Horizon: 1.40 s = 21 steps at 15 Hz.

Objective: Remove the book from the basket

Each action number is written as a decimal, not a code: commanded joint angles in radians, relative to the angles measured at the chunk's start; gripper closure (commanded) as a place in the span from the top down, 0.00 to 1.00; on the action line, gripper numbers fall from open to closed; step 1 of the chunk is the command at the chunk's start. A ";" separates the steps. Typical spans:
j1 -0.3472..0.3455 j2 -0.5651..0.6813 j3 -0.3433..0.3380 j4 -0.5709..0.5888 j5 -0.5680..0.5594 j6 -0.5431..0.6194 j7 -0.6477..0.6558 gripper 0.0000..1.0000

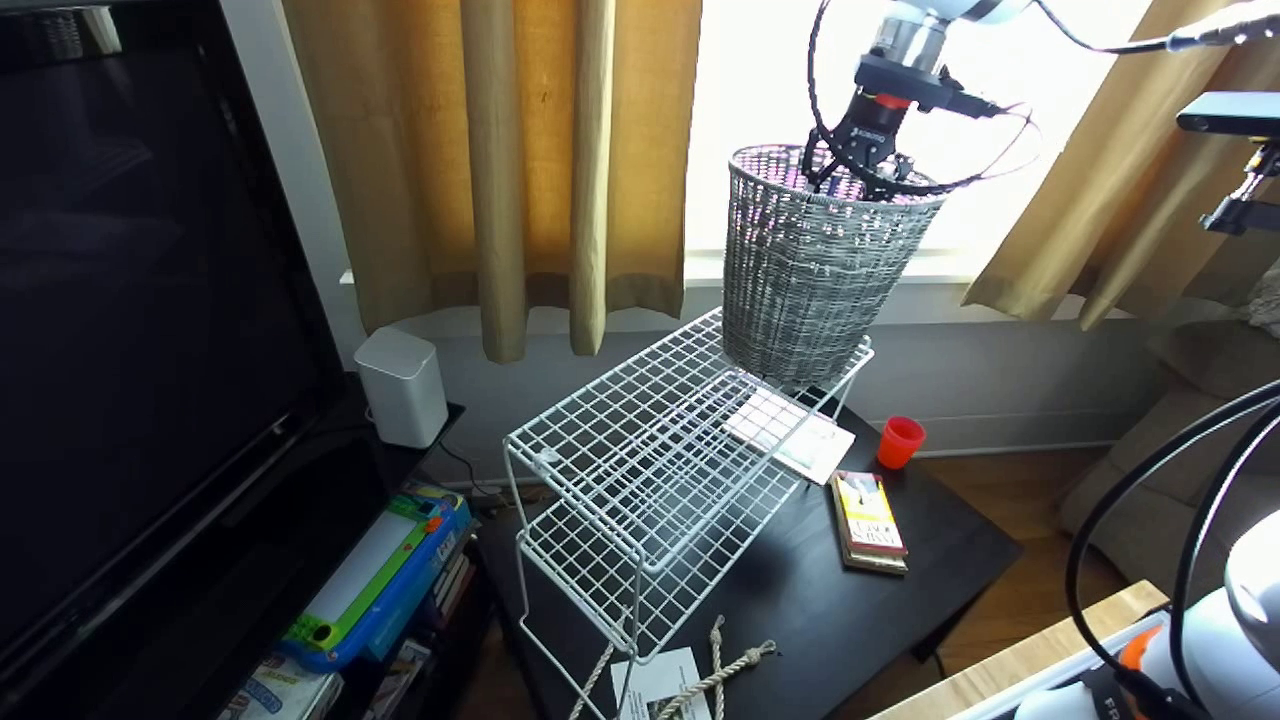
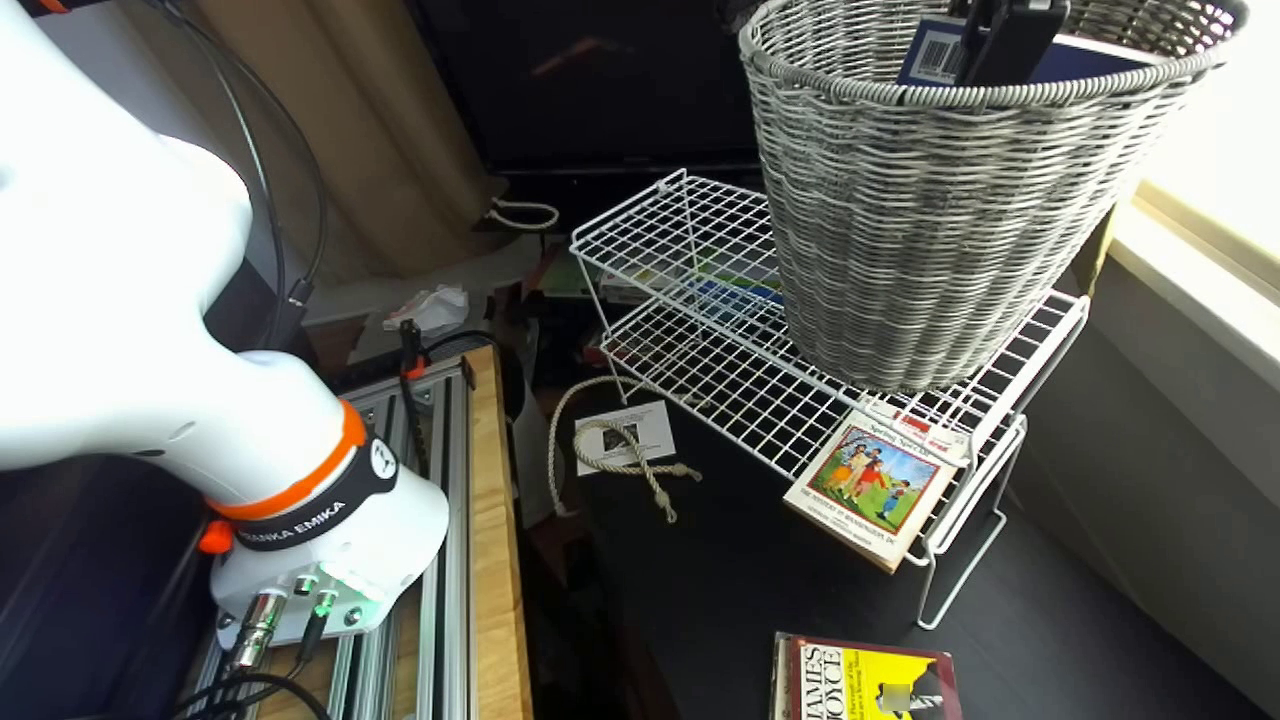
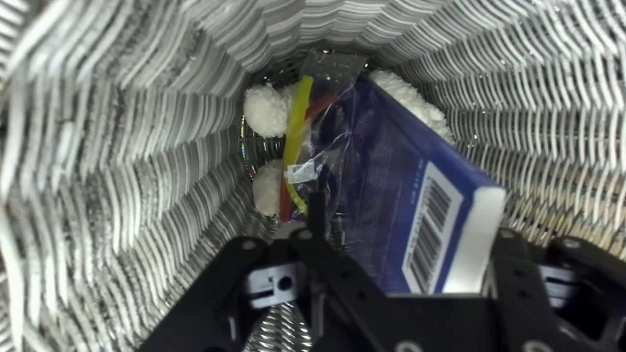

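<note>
My gripper (image 3: 412, 220) has its fingers apart, the barcoded end of the book (image 3: 381, 188) between them: lined up, I judge, to pinch across its thickness. The book stands tilted inside the basket (image 1: 810, 275), probably propped by its wall. Beneath, the rack (image 1: 635, 425) carries the basket.

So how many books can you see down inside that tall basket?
1 in view: the dark blue book, standing at a slant inside the basket. More could be hidden beneath it or under the clear plastic bag.
</note>
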 commanded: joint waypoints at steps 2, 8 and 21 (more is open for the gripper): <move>0.008 -0.010 0.001 -0.012 0.023 0.052 0.020 0.25; 0.013 -0.066 0.001 -0.024 0.020 0.060 0.013 0.01; -0.005 -0.451 0.022 -0.131 -0.088 0.117 0.047 0.03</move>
